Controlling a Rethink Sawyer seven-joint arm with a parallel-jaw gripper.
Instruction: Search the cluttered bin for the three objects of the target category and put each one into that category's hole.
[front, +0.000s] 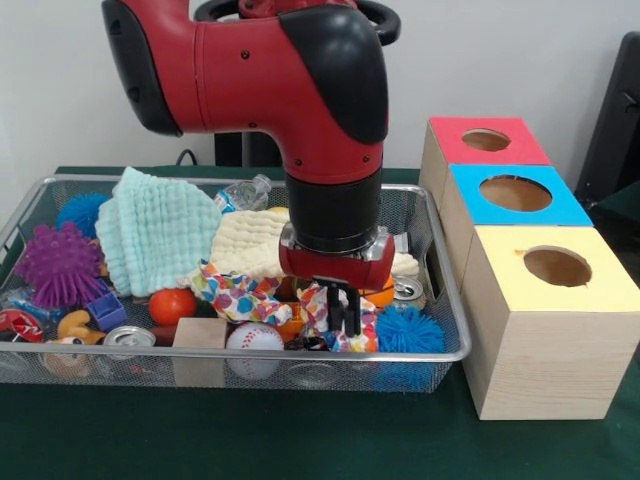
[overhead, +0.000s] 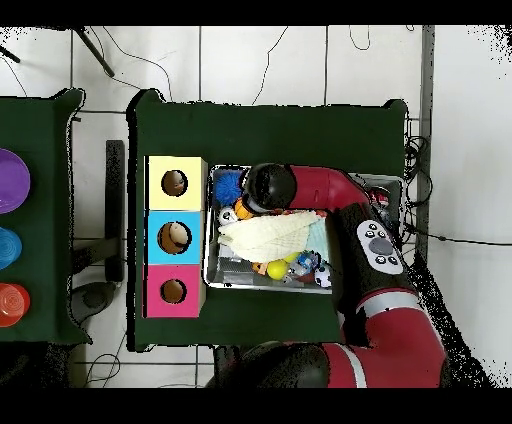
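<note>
The wire bin (front: 440, 352) lies with its long side running across the table, its right end just beside the row of three wooden boxes, and it is heaped with odds and ends. The boxes run away from me in a line: the yellow-topped box (front: 555, 268) nearest, the blue-topped box (front: 515, 194) behind it, the red-topped box (front: 486, 141) farthest, each with a round hole facing straight up. The red and black arm drops straight down into the right half of the bin, wrist vertical, and the gripper (front: 343, 310) hangs with its dark fingers pointing down, close together, over a crumpled spotted cloth (front: 240, 296); I cannot tell whether they pinch anything. Around it I can pick out a baseball (front: 254, 338) against the near wall, a wooden block (front: 200, 333) just left of it, a red ball (front: 172, 305), a blue spiky ball (front: 408, 329) at the right, a purple spiky ball (front: 60, 264) at the left, a mint cloth (front: 155, 232), and a cream cloth (front: 250, 243) partly hidden behind the wrist. An orange thing beside the gripper is mostly covered. From above, the arm's elbow and wrist blot out much of the bin, so its contents there are hard to read.
</note>
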